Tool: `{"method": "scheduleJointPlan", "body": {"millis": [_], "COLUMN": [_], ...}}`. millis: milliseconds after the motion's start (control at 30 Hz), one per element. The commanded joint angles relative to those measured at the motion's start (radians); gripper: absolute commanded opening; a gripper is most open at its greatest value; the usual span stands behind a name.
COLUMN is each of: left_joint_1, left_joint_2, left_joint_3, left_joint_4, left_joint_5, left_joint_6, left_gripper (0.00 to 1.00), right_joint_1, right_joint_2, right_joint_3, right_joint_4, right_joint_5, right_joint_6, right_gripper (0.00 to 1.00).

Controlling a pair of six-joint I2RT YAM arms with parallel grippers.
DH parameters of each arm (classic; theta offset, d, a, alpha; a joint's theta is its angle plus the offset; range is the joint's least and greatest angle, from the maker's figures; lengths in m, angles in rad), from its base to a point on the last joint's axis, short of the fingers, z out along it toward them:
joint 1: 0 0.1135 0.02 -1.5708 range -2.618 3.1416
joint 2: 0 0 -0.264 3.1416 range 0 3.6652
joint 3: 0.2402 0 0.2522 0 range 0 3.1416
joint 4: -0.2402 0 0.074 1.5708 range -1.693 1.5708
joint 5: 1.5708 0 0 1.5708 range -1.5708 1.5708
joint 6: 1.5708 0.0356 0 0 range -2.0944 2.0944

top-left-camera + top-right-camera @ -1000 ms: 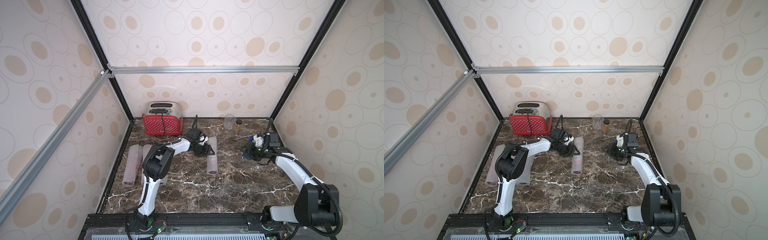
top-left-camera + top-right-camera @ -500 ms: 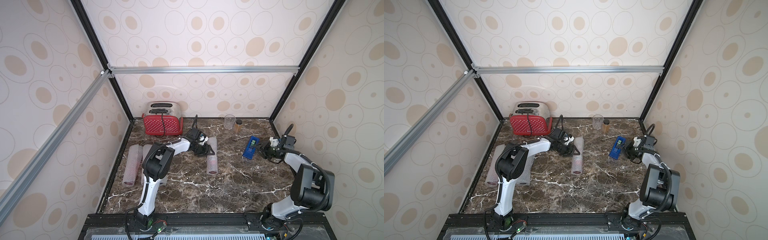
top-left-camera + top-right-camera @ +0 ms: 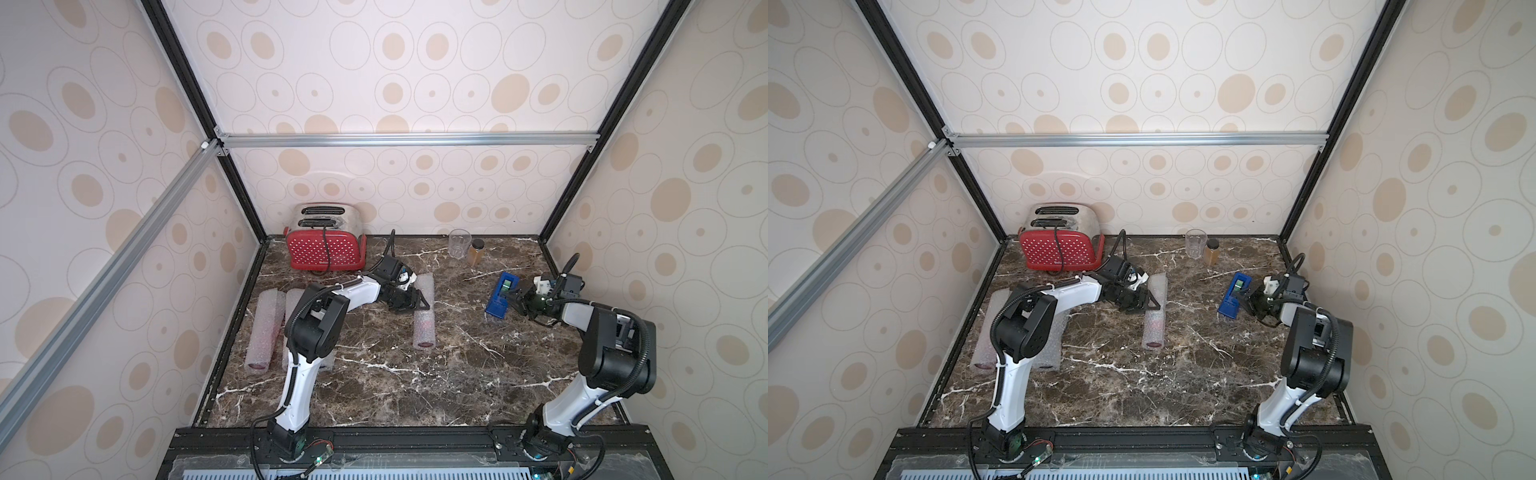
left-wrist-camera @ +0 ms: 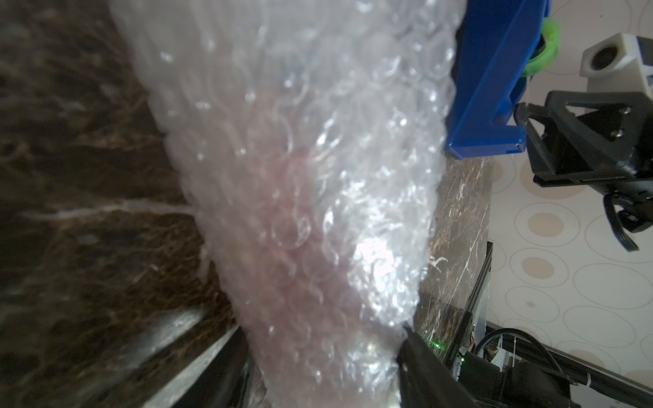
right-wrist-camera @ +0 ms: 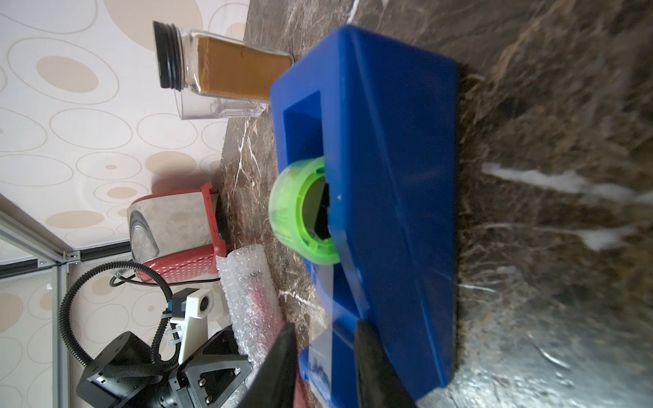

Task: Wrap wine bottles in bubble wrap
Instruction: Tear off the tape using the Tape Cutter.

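Behind the left tool (image 3: 419, 303), red toaster (image 3: 326, 247) with unreadably small lettering (image 3: 322, 262).

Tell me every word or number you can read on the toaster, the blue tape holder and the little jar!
No text can be read in any view.
red toaster: any brand mark is too small to read.
blue tape dispenser: plain, no lettering.
amber jar: no label.

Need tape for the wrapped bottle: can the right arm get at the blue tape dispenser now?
Probably yes: the right gripper sits at the tape dispenser, jaws apart either side of its near end, nothing blocking. The left gripper holds the wrapped bottle well aside.
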Motion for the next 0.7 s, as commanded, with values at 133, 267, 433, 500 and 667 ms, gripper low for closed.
{"method": "scheduleJointPlan", "body": {"millis": [133,267,433,500,667], "left_joint_1": [-0.007,-0.010,-0.011,-0.010,-0.011], "left_joint_2": [0.042,0.041,0.045,0.047,0.047], "left_joint_3": [-0.046,-0.047,-0.048,-0.049,-0.049], "left_joint_4": [-0.133,-0.132,-0.131,-0.131,-0.133], "left_joint_5": [-0.081,-0.082,-0.082,-0.082,-0.085], "left_joint_6": [0.047,0.051,0.051,0.050,0.052], "left_gripper": [0.60,0.60,0.60,0.60,0.60], "right_joint_1": [-0.003,-0.003,-0.002,-0.003,-0.002], "right_joint_2": [0.043,0.070,0.089,0.091,0.085], "right_joint_3": [-0.021,-0.034,-0.045,-0.049,-0.052], "right_joint_4": [0.065,0.115,0.142,0.154,0.156], "right_joint_5": [-0.041,-0.063,-0.077,-0.082,-0.091], "right_joint_6": [0.026,0.055,0.070,0.077,0.080], "right_gripper": [0.22,0.18,0.18,0.18,0.04]}}
